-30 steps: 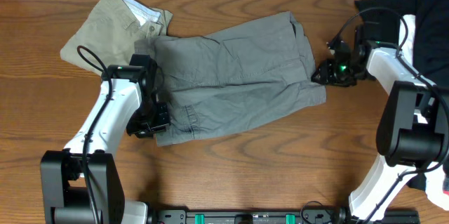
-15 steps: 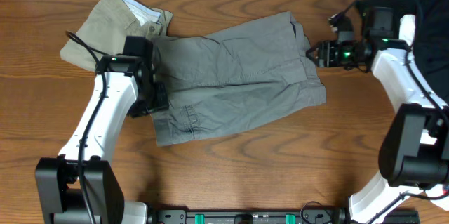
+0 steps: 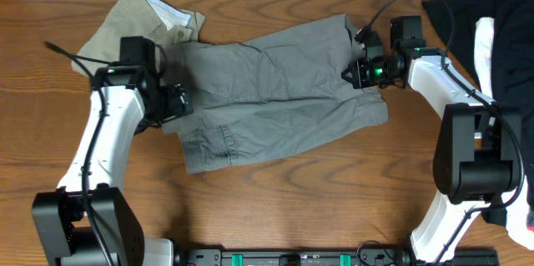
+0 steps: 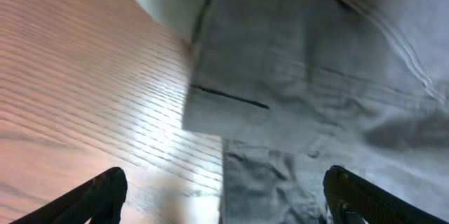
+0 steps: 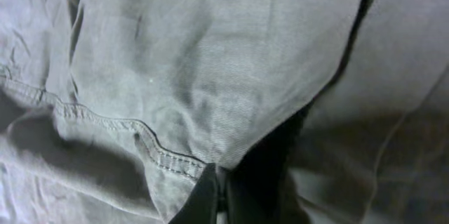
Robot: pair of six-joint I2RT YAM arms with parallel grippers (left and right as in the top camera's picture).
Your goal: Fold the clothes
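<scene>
Spread wide at the left tool [image 3: 177,103] — fingertips [image 4: 105,190] at the two bottom corners of the wrist view, nothing between them. Below the gap, the left edge of the grey shorts [image 3: 284,91]: a pocket flap, a stitched seam, and beside them bare wood of the tabletop [image 3: 275,208]. (Touching the cloth or just above it: cannot tell.) Seen from overhead, placed at 9 o'clock on the shorts, right at their border.

Pressed together at the right tool [image 3: 355,72], pinching a fold of the same grey shorts — in the wrist view, a stitched hem running straight into the closed fingers [image 5: 207,203], with the cloth drawn toward them in creases. From overhead, at 2 o'clock on the shorts, near the middle of their right edge.

Farther out: the grey shorts lying mostly flat across the middle of the tabletop, long side slightly tilted, higher toward 3 o'clock, one pocket showing near 7 o'clock. At 10 o'clock from them, khaki shorts [image 3: 133,24], crumpled, touching the grey cloth at the shared edge, pale lining showing at the waistband. At 2 o'clock of the tabletop, past the right arm, a black garment [image 3: 509,16] in a heap, apart from the grey shorts.
</scene>
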